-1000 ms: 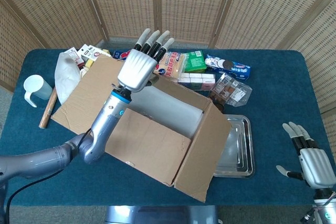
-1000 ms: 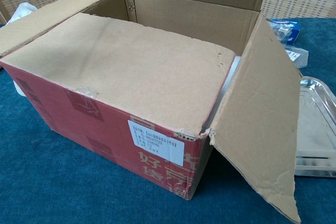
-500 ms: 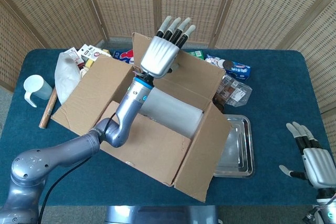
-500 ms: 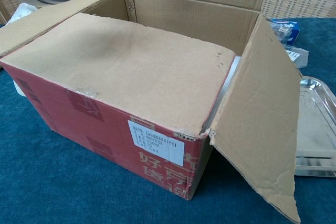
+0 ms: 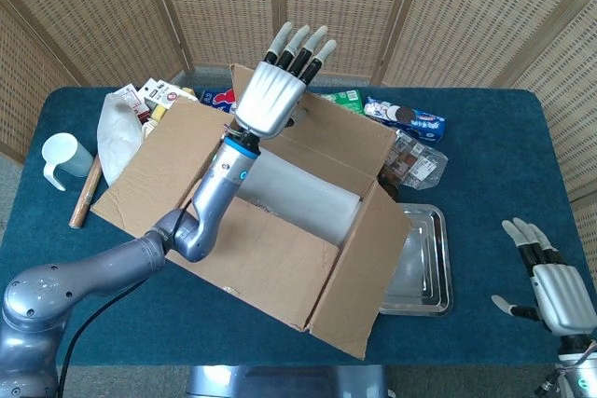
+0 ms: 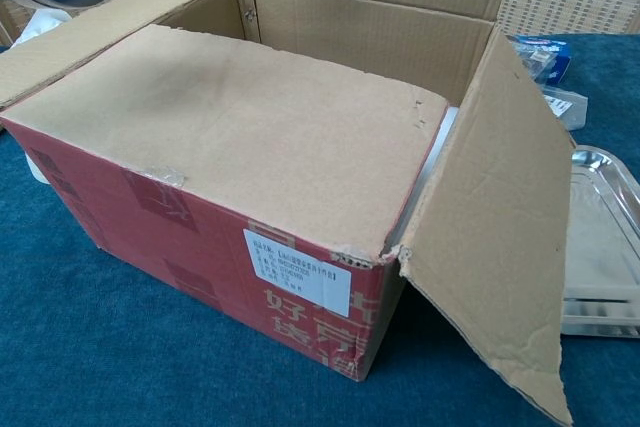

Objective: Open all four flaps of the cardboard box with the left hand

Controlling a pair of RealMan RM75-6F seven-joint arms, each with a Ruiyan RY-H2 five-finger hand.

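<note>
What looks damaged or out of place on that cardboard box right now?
The cardboard box has ragged, torn flap edges with tape scraps at the front corner. Its near flap lies flat across the opening, while the right flap hangs outward over the metal tray.

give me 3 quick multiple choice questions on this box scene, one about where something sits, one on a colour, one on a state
1. Where is the metal tray?
A. on the table beside the cardboard box
B. inside the box
C. under the mug

2. What colour is the mug?
A. red
B. white
C. black

3. How is the box's near flap?
A. torn off
B. folded outward
C. lying flat over the opening

Answers:
1. A, the tray lies on the blue cloth by the box's open side flap.
2. B, the mug at the table's left edge is white.
3. C, it covers the top while the left hand is raised at the far flap, fingers spread.
</note>
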